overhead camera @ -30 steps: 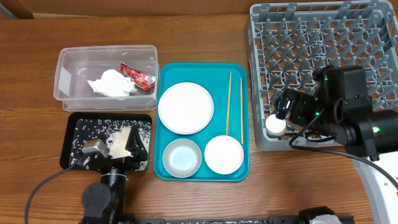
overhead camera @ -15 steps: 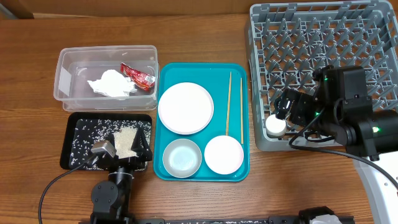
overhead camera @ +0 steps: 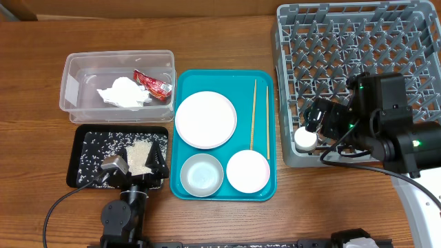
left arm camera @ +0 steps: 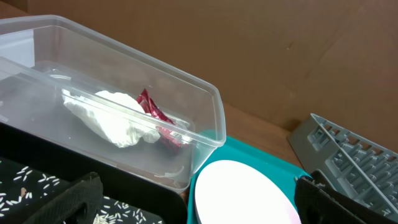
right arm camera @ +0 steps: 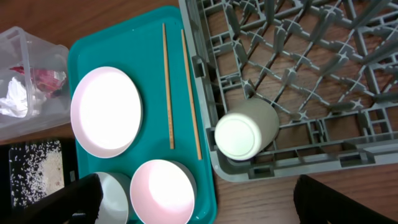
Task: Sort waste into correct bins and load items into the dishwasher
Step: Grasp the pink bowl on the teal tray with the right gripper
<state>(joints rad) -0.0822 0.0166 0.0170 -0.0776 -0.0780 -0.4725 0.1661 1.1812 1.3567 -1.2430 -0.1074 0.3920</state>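
Chopsticks (overhead camera: 253,116), two thin wooden sticks, lie parallel along the right side of the big teal plastic tray (overhead camera: 220,78); light, stiff, prone to rolling, so I'd pinch them mid-length; left gripper (overhead camera: 135,169), just left of the tray, spread wide, empty; right gripper (overhead camera: 317,125), right of it, gaping too, holding nothing.
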